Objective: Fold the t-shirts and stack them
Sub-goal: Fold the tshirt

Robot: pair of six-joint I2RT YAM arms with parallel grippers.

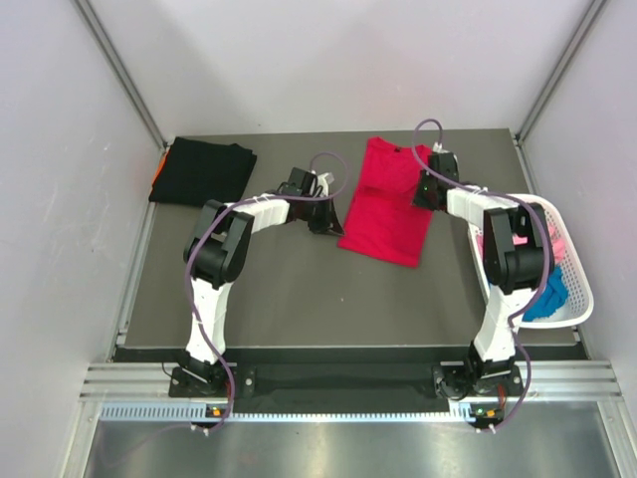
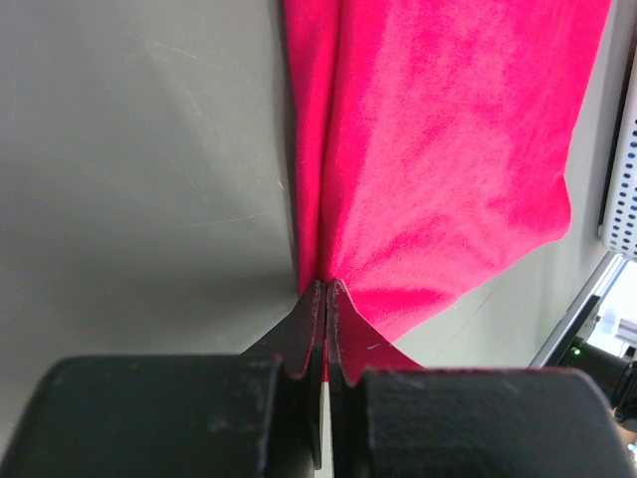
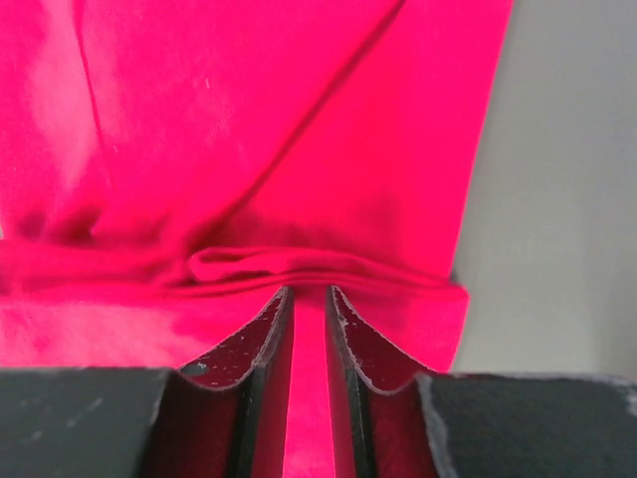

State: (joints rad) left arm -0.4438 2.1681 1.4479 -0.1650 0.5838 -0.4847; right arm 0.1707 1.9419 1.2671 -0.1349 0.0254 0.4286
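Note:
A bright red t-shirt (image 1: 386, 204) lies partly folded at the back middle of the table. My left gripper (image 1: 333, 221) is at its left edge; in the left wrist view the gripper (image 2: 326, 284) is shut on that edge of the red cloth (image 2: 448, 149). My right gripper (image 1: 426, 194) is at the shirt's right edge; in the right wrist view the gripper (image 3: 309, 291) has its jaws slightly open at a bunched fold of the red cloth (image 3: 249, 129). A folded black t-shirt (image 1: 202, 171) lies at the back left, with an orange one (image 1: 158, 174) peeking out under it.
A white lattice basket (image 1: 577, 261) stands at the right edge of the table beside the right arm, holding a pink shirt (image 1: 557, 242) and a blue shirt (image 1: 547, 297). The basket's wall shows in the left wrist view (image 2: 622, 189). White walls enclose the table.

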